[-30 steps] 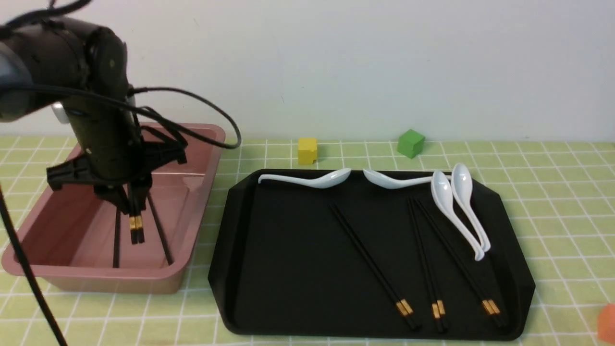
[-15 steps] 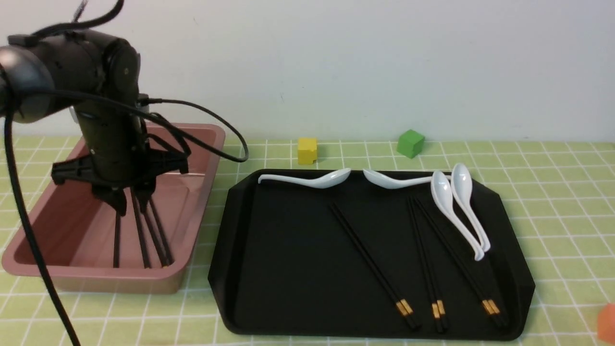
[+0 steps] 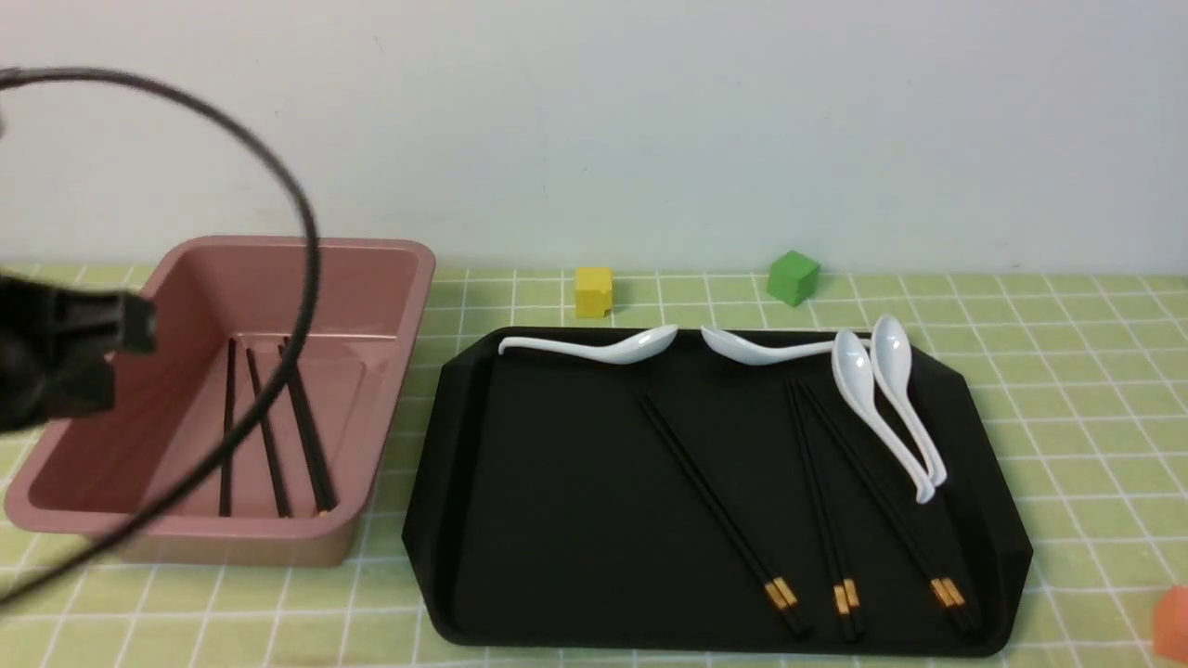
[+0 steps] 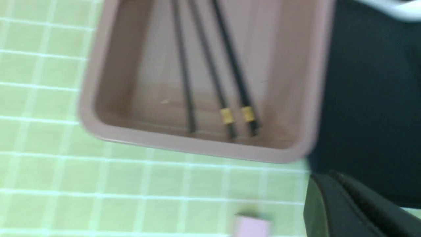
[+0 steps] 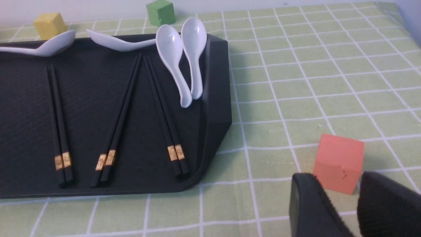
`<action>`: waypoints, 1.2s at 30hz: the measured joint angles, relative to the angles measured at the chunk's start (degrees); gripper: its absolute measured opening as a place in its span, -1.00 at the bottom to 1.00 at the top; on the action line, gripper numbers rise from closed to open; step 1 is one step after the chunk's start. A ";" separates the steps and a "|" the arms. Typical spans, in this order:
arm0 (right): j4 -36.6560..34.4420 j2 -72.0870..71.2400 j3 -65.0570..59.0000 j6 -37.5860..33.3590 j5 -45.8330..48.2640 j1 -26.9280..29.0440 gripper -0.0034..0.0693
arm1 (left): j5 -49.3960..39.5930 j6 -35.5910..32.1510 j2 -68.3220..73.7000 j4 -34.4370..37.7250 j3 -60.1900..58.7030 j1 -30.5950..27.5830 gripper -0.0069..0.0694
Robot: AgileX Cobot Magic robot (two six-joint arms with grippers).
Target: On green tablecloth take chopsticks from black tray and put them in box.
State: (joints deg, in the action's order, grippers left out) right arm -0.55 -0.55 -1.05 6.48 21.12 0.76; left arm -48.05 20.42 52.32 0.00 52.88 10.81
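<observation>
Now three pairs of thin black chopsticks (image 3: 817, 482) reach the flat black tray's (image 3: 557, 520) front edge; more lie in the deep pink plastic box (image 3: 413, 306). Our left gripper (image 4: 325, 179) is closed, empty; our right gripper (image 5: 338, 179) is slightly apart. We think the sticks are light, stiff, slippery: we should pinch mid-length.

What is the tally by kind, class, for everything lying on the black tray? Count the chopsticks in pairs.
White spoons: 4
Chopstick pairs: 3
Total: 7
</observation>
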 joint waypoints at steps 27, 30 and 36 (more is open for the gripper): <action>0.00 0.00 0.00 0.00 0.00 0.00 -0.25 | 37.20 -1.16 -41.21 4.84 -32.56 0.00 -0.85; 0.00 0.00 0.00 0.00 0.00 0.00 -0.25 | 37.63 -1.16 -41.56 3.79 -34.33 0.00 -0.85; 0.00 0.00 0.00 0.00 0.00 0.00 -0.25 | 37.67 -1.16 -47.68 0.00 -44.25 -0.05 -0.85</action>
State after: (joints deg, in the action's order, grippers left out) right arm -0.55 -0.55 -1.05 6.48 21.12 0.76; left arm -10.37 19.26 4.63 0.00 8.63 10.76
